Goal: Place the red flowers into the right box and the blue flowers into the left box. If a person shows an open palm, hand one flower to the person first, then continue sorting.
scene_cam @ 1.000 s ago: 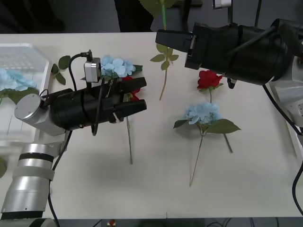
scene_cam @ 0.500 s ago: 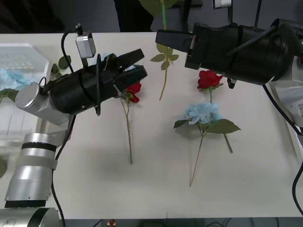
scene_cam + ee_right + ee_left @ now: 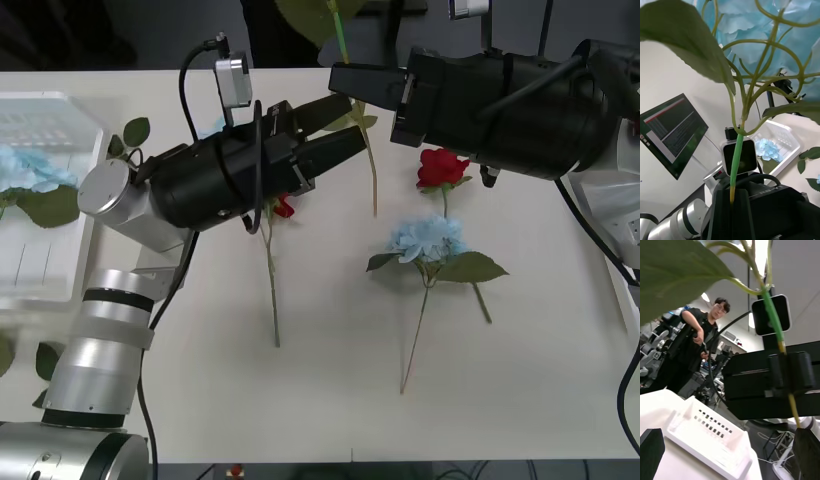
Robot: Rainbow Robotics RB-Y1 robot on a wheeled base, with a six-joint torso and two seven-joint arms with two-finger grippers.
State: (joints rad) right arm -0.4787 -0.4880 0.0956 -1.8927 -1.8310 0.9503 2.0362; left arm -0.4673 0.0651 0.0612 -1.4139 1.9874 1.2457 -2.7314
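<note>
My right gripper [image 3: 336,76] is shut on the green stem of a blue flower [image 3: 752,22], held upright above the table's far side. The stem's lower end [image 3: 372,175] hangs below the gripper. My left gripper [image 3: 355,122] is raised and open right beside that hanging stem, which runs close to one finger [image 3: 807,453]. On the table lie one red flower [image 3: 440,168], another red flower [image 3: 283,206] partly hidden under my left arm, and a blue flower [image 3: 428,238]. The left box [image 3: 60,270] holds a blue flower [image 3: 25,170]. The right box [image 3: 707,431] stands partly under the right arm.
Loose green leaves [image 3: 128,140] lie beside the left box. Long thin stems [image 3: 272,290] stretch toward the table's near edge. The bulky black right arm [image 3: 500,100] hangs over the table's far right. Bare tabletop lies at the near middle and near right.
My left arm has risen a little higher and swung right, up to the right gripper. The hanging stem has shifted right. The right arm has not moved.
</note>
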